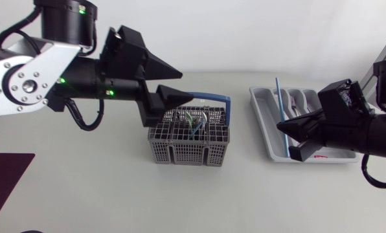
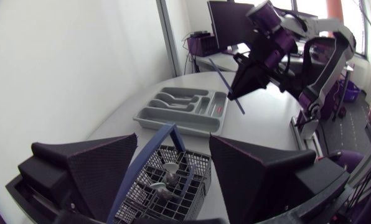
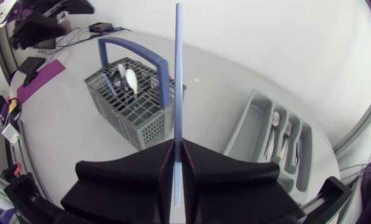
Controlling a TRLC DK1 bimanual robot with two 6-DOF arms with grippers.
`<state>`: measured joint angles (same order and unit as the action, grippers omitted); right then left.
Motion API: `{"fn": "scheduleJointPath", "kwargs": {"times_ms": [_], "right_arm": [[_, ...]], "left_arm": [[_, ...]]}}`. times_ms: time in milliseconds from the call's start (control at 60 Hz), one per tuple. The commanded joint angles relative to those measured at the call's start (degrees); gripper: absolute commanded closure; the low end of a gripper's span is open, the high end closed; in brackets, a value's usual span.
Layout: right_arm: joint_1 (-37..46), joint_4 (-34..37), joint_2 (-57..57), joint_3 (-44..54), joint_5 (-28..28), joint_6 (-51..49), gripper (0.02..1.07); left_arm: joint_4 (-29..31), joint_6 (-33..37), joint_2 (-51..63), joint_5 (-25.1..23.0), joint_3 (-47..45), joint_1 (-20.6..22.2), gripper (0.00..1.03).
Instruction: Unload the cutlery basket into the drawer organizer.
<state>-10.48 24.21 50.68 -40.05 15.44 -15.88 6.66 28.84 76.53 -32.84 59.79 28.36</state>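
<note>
Right hand: our right hand (image 1: 285, 139) is shut tight on a long thin blue stick (image 1: 279, 97). It has one finger on each side and grips the stick near one end.
Left hand: our left hand (image 1: 186, 83) is wide open and holds nothing. It hangs over the basket (image 1: 180, 152), above the blue handle (image 1: 212, 98).
Basket: it stands in the middle of the surface (image 1: 115, 194), with a few pieces of cutlery (image 1: 196, 123) standing in it.
Tray: the grey tray (image 1: 261, 116) lies beside the basket, on our right side, with some spoons (image 1: 296, 103) in its slots.
What the next move turns on: the stick runs the same way as the tray's long slots. From above, it lines up with the slot nearest the basket. We think it only needs to go down and be let go.
Nearer arm: the right arm is at the tray and the left arm is at the basket. We think the left one is well placed to pick next.
What only one view shows: the head view cannot tell us how high the stick is. The left wrist view shows it tilted and up in the air, not touching the tray. The right wrist view shows the two fingers pinching the stick, and a spoon bowl in the basket.
</note>
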Motion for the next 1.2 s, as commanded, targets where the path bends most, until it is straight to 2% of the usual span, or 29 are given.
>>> {"fn": "scheduleJointPath", "kwargs": {"times_ms": [0, 50, 150, 400, 650, 867, 1033, 1117, 1183], "right_arm": [[4.7, -1.4, 5.5, -0.3, 0.6, 0.2, 1.01], [7.9, -1.9, 10.1, -1.9, 0.6, 0.5, 1.01], [11.5, -2.7, 18.9, -5.2, 0.6, 1.7, 1.01], [12.8, -4.5, 36.7, -14.5, -1.8, 7.2, 1.01], [12.8, -4.4, 50.6, -24.9, -4.5, 10.8, 1.01], [13.0, -3.7, 58.7, -31.1, -6.0, 11.5, 0.98], [12.8, -3.8, 60.9, -32.3, -6.7, 11.4, 0.6], [12.4, -3.7, 60.1, -32.1, -7.0, 11.2, 0.41], [12.1, -3.6, 59.0, -31.6, -7.3, 11.1, 0.32]], "left_arm": [[0.8, 4.9, 2.0, 3.7, -1.5, 3.1, 0.09], [1.7, 6.5, 3.0, 7.4, -1.3, 5.0, 0.09], [2.7, 7.9, 5.0, 11.8, -0.8, 7.5, 0.1], [5.3, 8.2, 9.7, 20.7, 1.5, 11.1, 0.12], [9.9, 4.4, 13.2, 25.3, 6.3, 12.9, 0.12], [7.8, 5.5, 13.7, 28.2, 4.6, 13.8, 0.12], [6.2, 7.1, 13.1, 28.2, 2.5, 13.7, 0.12], [5.5, 8.2, 12.2, 28.2, 1.6, 13.4, 0.21], [4.3, 8.7, 11.7, 28.1, 0.8, 13.3, 0.21]]}}
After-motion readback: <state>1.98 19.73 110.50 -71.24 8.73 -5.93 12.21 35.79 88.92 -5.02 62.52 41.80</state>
